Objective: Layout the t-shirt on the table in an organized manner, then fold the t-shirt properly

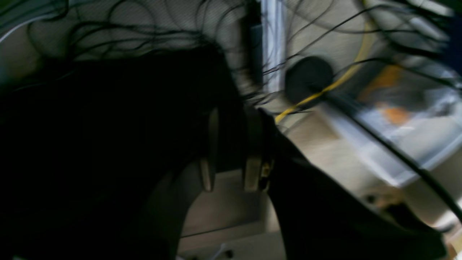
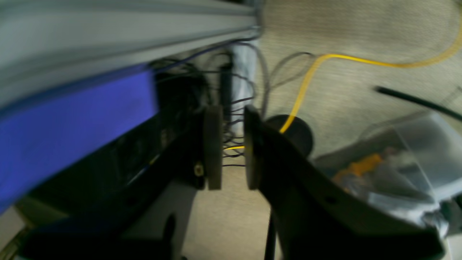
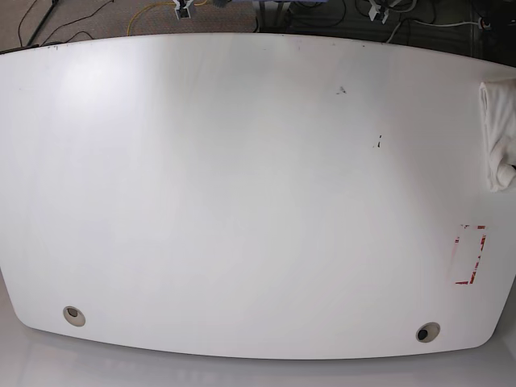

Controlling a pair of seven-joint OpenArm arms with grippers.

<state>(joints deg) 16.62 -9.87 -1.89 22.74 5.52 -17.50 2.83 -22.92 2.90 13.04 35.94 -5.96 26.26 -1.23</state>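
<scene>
The white table [image 3: 242, 185] fills the base view. The t-shirt [image 3: 500, 133] lies bunched at the table's far right edge, cut off by the frame, and its print is hidden. Only small parts of both arms show at the top edge of the base view. In the left wrist view, my left gripper [image 1: 231, 148] is shut and empty, and behind it are blurred floor and cables. In the right wrist view, my right gripper [image 2: 231, 148] is shut and empty over carpet. Neither wrist view shows the t-shirt.
The table has two grommet holes [image 3: 73, 315] [image 3: 427, 331] near its front edge and a red-and-white tape mark [image 3: 470, 254] at the right. The wrist views show a yellow cable [image 2: 306, 83], black cables, a round black foot [image 1: 308, 77] and a clear plastic bin [image 2: 400, 159] on the floor.
</scene>
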